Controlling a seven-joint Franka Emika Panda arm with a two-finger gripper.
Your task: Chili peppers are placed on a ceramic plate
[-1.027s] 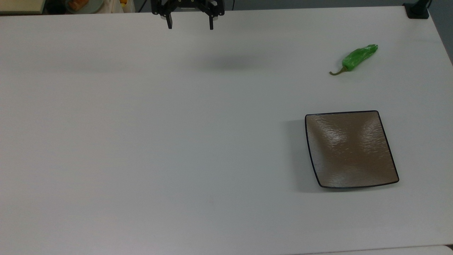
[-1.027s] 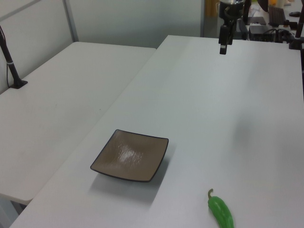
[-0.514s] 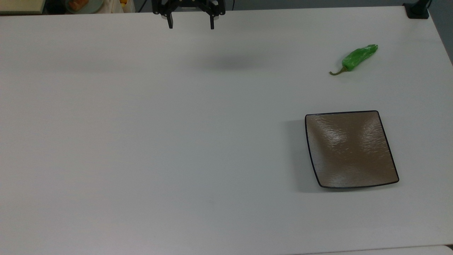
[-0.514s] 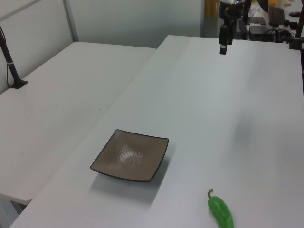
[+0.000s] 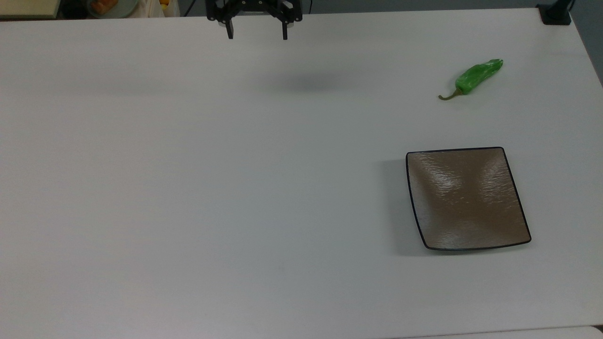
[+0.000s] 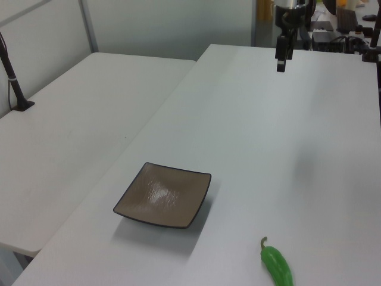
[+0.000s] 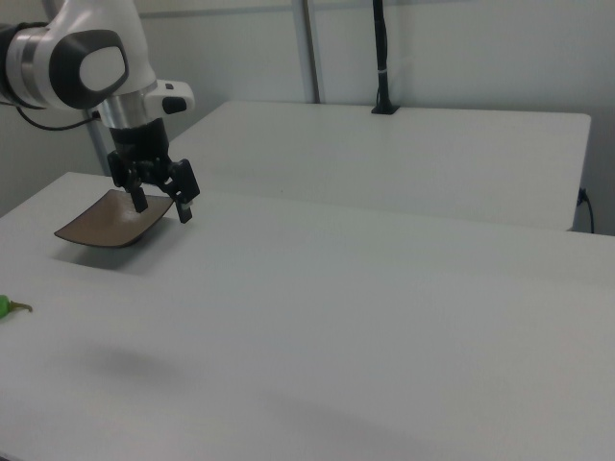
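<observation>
The fingers (image 5: 256, 34) hang spread and empty above the far edge of the white bench (image 5: 235, 188) in the top view, with nothing between them. The ceramic plate (image 5: 466, 197) lies well apart from the fingers, toward the top view's lower right, bare and flat on the bench. The chili pepper (image 5: 476, 75) lies well apart from them too, toward the top view's right, beyond the plate and not touching it.

The pepper looks light, glossy and probably slick, with a soft wrinkled skin that should give under pressure. I judge the thick middle of the body the best hold, gripped across its width; the thin curved stem would likely slip or snap.

The top view gives the pepper's whole length and stem direction. The left view cuts off its tip at the frame edge, while the right view shows the arm (image 7: 82, 62) and the spread of the fingers from the side.
</observation>
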